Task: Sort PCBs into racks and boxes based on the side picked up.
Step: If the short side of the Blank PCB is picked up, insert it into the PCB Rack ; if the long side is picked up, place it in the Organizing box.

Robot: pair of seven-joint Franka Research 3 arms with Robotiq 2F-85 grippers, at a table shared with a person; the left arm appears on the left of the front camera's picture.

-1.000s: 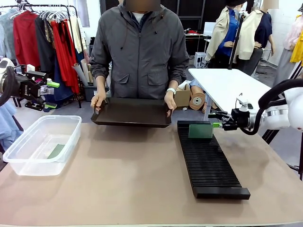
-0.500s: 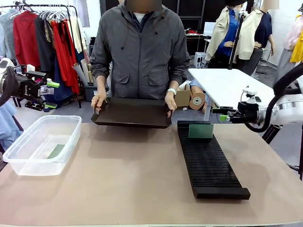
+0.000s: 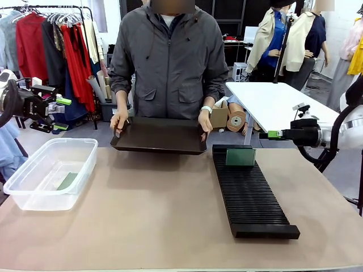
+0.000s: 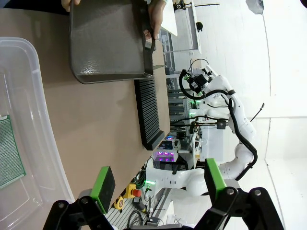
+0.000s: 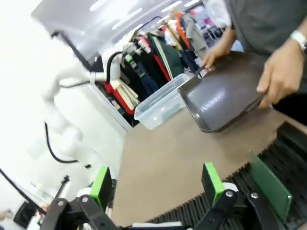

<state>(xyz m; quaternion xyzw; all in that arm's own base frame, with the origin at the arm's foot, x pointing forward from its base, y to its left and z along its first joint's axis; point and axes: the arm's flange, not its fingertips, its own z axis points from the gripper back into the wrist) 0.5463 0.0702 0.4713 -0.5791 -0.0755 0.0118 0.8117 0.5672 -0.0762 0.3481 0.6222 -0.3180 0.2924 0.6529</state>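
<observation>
**Both grippers open and empty; one board in the rack, one in the tub**

We see the left gripper (image 3: 61,113) held off the table's left edge, above and beyond the clear tub (image 3: 34,195); its green pads (image 4: 102,182) stand wide apart with nothing between them. The right gripper (image 3: 272,135) hangs at the right side, just past the far end of the black rack (image 3: 249,192) and above the table; in the right wrist view its jaws are likewise spread, and we find nothing in them.

One PCB (image 3: 240,156) stands upright in a slot near the rack's far end; in the right wrist view the same board (image 5: 269,184) rises from the ribs just beside the right-hand finger, apart from it. A second PCB (image 3: 67,181) lies flat on the tub's floor, toward the right part; the left wrist view shows its dotted face (image 4: 9,151) through the open top.

Across the table a person in a grey jacket holds a flat black tray (image 3: 159,136) by both ends, one hand (image 3: 118,122) at its left handle and the other hand (image 3: 205,122) at its right; the tray is tilted, its far edge raised, between the tub and the rack; we cannot tell whether its near edge touches the table.
</observation>
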